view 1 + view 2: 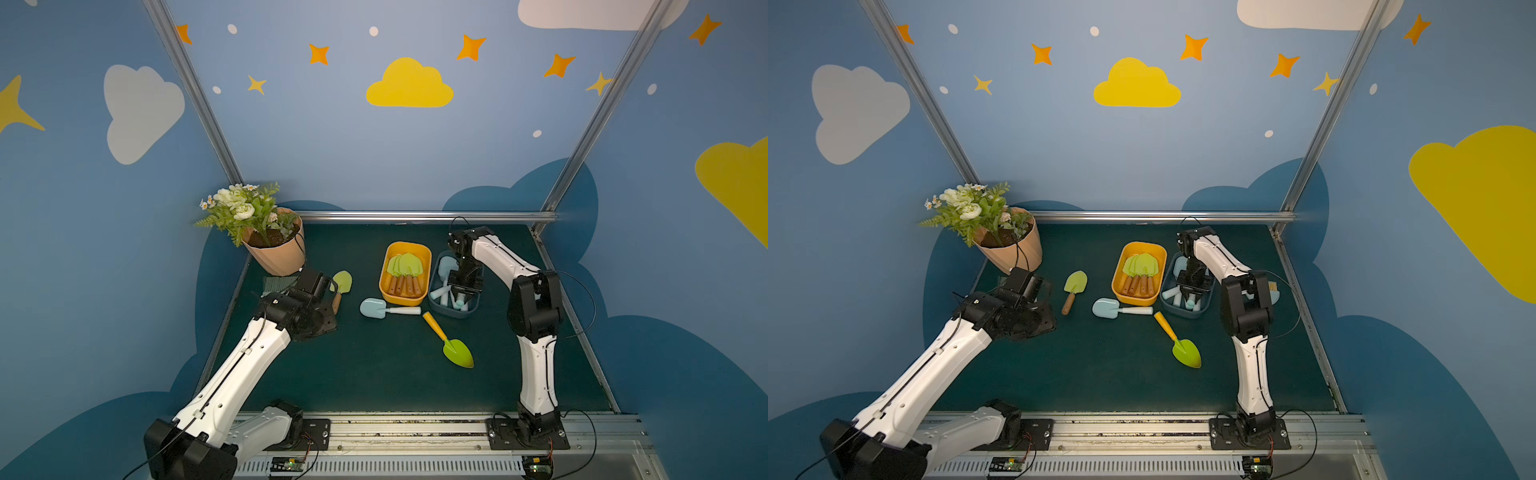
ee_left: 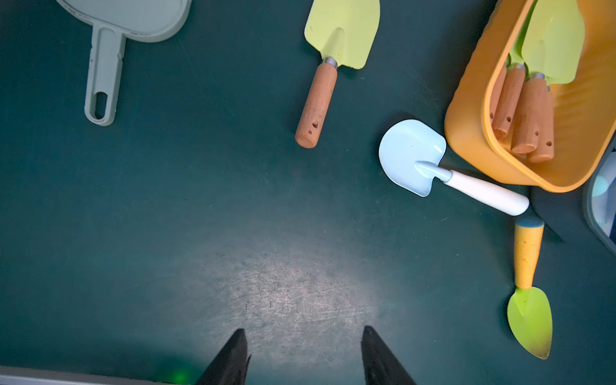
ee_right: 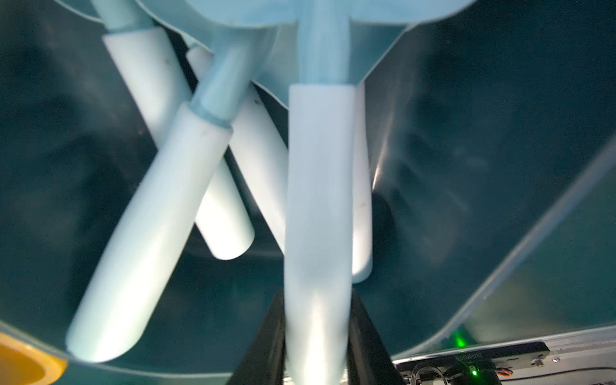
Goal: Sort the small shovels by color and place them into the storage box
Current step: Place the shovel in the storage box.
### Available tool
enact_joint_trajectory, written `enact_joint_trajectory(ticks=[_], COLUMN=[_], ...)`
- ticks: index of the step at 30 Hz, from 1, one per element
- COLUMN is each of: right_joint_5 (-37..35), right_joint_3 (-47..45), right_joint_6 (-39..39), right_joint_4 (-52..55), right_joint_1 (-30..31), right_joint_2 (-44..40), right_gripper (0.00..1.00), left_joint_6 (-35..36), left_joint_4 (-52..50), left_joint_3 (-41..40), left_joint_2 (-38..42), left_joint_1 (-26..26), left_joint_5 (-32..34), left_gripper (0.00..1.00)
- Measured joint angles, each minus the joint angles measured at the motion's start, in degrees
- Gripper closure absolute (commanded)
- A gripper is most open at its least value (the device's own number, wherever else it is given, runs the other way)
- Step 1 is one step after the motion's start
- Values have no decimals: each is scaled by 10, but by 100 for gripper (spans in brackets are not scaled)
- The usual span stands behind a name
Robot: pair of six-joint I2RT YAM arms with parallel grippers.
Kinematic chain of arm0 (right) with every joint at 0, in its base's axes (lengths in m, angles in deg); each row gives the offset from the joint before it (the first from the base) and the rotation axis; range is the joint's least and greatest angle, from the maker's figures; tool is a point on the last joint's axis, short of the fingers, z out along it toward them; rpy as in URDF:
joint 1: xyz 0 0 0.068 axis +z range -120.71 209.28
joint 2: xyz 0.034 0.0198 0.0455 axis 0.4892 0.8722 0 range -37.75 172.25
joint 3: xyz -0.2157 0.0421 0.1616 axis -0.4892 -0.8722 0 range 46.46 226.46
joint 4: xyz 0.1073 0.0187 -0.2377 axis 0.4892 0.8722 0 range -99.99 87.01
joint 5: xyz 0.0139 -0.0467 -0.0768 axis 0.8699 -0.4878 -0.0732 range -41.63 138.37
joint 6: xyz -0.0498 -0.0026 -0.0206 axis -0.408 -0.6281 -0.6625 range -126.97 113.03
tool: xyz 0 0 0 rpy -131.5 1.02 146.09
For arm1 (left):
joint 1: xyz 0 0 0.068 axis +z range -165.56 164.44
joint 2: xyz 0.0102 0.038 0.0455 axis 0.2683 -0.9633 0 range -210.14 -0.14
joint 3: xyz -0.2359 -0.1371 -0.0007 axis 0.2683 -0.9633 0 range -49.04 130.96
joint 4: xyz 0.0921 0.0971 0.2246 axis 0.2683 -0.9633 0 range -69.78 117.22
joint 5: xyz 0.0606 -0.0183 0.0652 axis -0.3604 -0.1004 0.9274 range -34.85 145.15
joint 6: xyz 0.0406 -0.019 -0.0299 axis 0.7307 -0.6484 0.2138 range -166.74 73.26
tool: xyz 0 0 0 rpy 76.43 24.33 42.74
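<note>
Light blue shovel [image 3: 318, 200] hangs low inside the blue-grey storage box [image 1: 452, 314], its pale handle pinched by the right end effector [image 3: 316, 333], just above other blue shovels [image 3: 160, 233] lying crossed there. Green shovels [image 1: 405, 266] fill the orange storage box [image 1: 383, 278]. Three lie loose on the bench [image 1: 374, 386] — a wood-handled green shovel [image 1: 1074, 286], a blue shovel [image 1: 374, 308] and an orange-handled shovel [image 1: 451, 343]. The left end effector [image 2: 303, 330] hovers spread and empty. The risk is the crossed pile — on release the shovel may roll or prop against the rim, and parting fingers could snag a neighbouring handle.
</note>
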Motion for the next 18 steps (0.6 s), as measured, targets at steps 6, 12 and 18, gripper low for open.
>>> enact_joint_trajectory(ticks=[6, 12, 18], right_joint_5=[4, 9, 11], right_joint_3=[-8, -14, -17], right_joint_6=[0, -1, -6], right_joint_4=[-10, -13, -15], right_joint_1=[-2, -2, -2], right_joint_2=[5, 9, 11], right_gripper=[76, 71, 66], left_joint_6=[1, 1, 1], left_joint_4=[0, 0, 0], left_joint_3=[0, 0, 0], left_joint_2=[-4, -4, -5], left_joint_1=[-2, -4, -6], left_joint_5=[3, 6, 7], left_gripper=[54, 54, 54])
